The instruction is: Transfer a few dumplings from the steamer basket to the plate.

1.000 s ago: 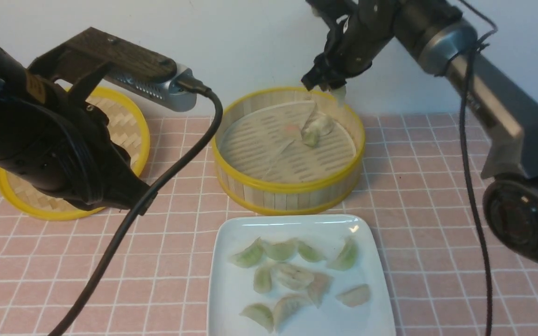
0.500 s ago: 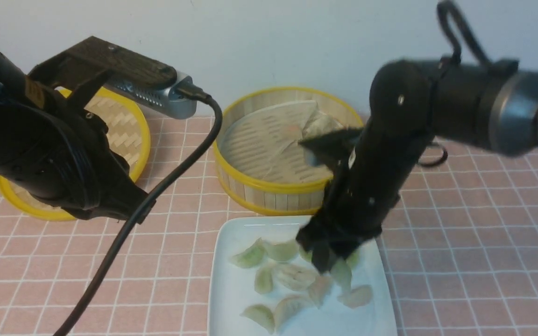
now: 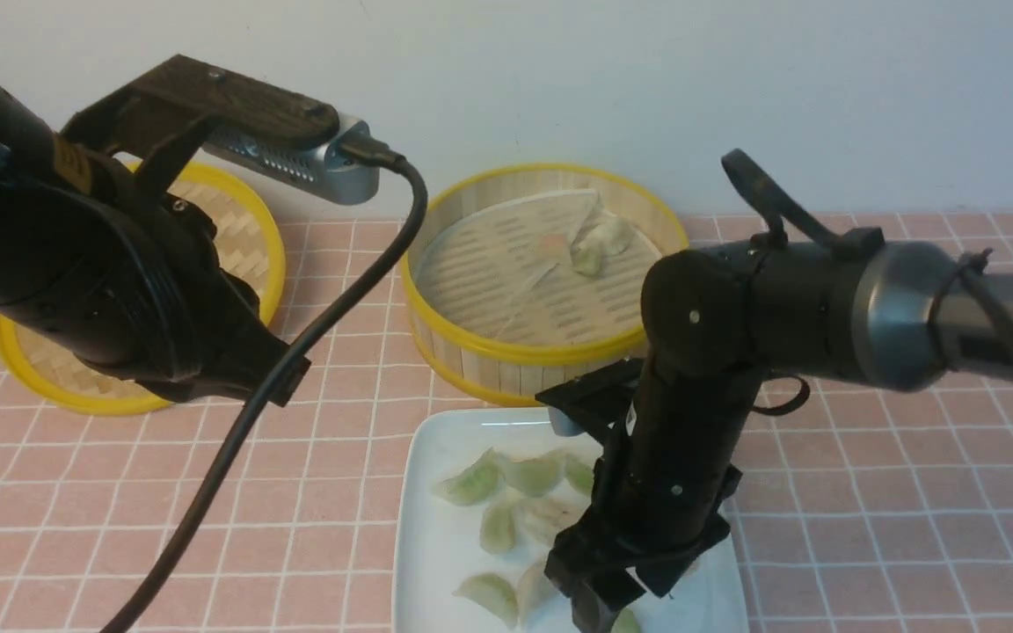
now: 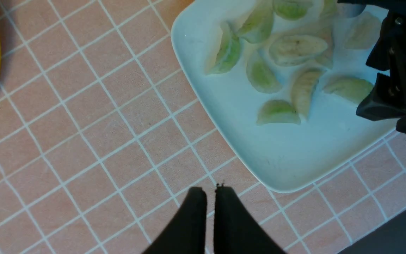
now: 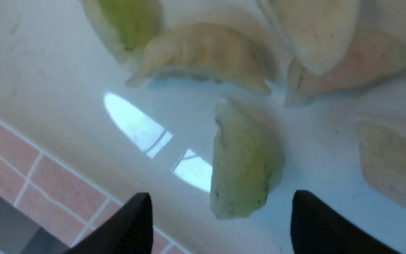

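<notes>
One pale green crescent dumpling (image 5: 245, 162) is lying on the white square plate (image 5: 65, 116) between the right gripper's (image 5: 220, 203) wide-open jaws, untouched, crosswise to their closing line; the left gripper (image 4: 210, 192) is hovering closed, empty.

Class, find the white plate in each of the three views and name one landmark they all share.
Front: plate at bottom centre, before the basket, partly behind the right arm.
Left wrist: plate beyond the left gripper tips, dumplings on it.
Right wrist: plate fills most of the picture, under the right gripper.
Shared landmark: pink tiled tabletop beside the plate.
</notes>
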You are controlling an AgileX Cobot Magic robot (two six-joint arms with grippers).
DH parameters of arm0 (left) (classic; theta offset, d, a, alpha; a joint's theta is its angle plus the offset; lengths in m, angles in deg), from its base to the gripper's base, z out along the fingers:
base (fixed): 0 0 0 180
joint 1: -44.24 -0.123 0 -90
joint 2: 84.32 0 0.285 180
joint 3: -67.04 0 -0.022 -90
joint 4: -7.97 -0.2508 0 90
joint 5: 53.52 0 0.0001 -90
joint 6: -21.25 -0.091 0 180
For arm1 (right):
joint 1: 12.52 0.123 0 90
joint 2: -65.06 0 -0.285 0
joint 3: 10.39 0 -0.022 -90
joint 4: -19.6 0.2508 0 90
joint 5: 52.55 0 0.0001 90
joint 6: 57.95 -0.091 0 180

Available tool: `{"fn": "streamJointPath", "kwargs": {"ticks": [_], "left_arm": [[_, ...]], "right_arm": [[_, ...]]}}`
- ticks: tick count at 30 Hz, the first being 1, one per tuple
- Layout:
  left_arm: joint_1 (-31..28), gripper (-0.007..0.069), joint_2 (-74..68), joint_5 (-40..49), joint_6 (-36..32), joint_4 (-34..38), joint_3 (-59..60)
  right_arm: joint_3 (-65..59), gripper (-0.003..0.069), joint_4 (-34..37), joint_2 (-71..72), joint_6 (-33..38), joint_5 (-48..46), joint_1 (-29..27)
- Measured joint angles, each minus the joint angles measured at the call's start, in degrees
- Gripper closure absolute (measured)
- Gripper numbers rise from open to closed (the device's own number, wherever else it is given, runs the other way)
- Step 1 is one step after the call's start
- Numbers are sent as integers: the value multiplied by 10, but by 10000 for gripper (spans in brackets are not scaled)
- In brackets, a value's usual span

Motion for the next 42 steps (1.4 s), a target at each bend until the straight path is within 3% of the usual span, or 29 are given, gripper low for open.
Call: {"fn": "streamJointPath", "kwargs": {"ticks": [2, 6, 10, 14, 21, 24, 28, 35, 42], "left_arm": [[0, 607, 0, 1, 0, 4, 0], [0, 607, 11, 11, 0, 13, 0], [0, 607, 47, 14, 0, 20, 0], [0, 607, 82, 11, 0, 29, 0], [0, 607, 128, -30, 0, 69, 20], [0, 607, 149, -58, 0, 78, 41], [0, 607, 171, -67, 0, 77, 68], [0, 608, 259, -140, 10, 86, 139], [0, 631, 469, -279, 24, 80, 306]], "right_arm": [[24, 150, -23, 12, -5, -8, 0], [47, 272, -96, 128, -52, -12, 0], [46, 512, -124, 307, -106, -21, 0], [-4, 647, -126, 477, -132, 9, 0], [-243, 672, -130, 775, -136, 207, 0], [-409, 672, -137, 940, -136, 364, 0], [-543, 672, -138, 1083, -138, 468, 0], [-581, 672, -142, 1096, -137, 501, 0], [-581, 673, -141, 1096, -137, 509, 0]]}}
